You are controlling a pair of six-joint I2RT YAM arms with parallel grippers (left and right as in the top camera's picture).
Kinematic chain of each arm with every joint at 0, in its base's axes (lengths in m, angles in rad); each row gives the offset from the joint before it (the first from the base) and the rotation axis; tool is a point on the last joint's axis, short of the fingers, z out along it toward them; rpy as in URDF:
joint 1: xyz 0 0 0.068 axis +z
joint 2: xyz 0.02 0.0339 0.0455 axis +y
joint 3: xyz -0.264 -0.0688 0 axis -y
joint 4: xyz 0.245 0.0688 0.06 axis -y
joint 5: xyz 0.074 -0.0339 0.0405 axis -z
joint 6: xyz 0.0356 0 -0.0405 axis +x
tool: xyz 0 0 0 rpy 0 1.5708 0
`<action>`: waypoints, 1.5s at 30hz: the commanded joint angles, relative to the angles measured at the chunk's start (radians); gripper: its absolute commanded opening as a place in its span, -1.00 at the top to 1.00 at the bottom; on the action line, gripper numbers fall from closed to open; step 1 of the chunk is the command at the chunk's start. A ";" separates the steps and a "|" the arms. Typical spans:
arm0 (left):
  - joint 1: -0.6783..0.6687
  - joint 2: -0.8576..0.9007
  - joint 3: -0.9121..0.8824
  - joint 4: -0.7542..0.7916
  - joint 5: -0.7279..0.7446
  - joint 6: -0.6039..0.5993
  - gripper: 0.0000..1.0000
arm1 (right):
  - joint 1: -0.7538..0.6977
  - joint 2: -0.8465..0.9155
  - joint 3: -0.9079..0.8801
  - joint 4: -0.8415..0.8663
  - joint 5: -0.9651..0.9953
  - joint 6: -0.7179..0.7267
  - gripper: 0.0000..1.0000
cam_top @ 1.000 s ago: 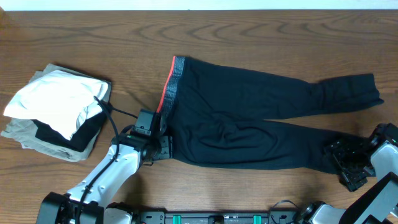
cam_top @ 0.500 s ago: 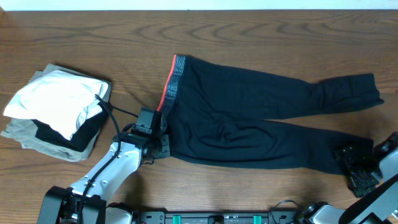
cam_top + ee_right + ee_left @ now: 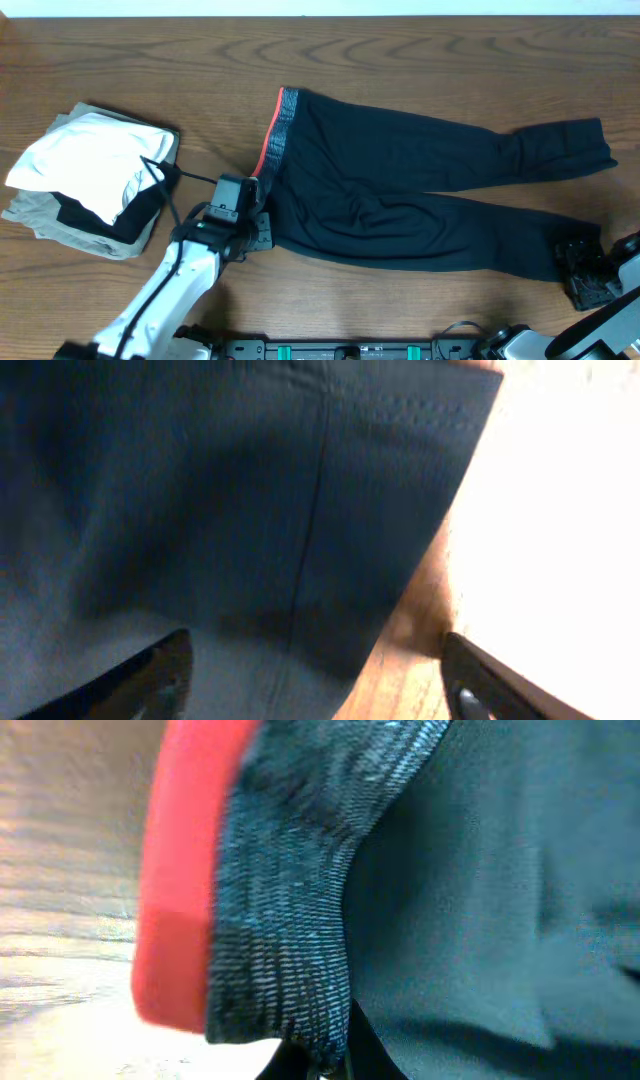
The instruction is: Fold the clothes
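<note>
Well, with my right end effector (image 3: 587, 272) spread wide over the near cuff (image 3: 390, 500) and my left end effector (image 3: 255, 230) at the waistband (image 3: 270, 920) corner, already closed on it, I should pinch the cuff squarely, then carry the black trousers (image 3: 400, 185), flat on the desk (image 3: 400, 60), over their far leg (image 3: 520, 150).

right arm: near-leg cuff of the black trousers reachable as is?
Likely yes. The right gripper sits right at the cuff, jaws open, with the hem edge lying between its fingers. Nothing covers the cuff or blocks the way.
</note>
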 commanded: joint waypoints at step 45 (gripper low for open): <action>0.073 -0.425 0.151 -0.137 -0.214 -0.003 0.88 | -0.027 -0.145 0.385 -0.278 -0.189 0.025 0.99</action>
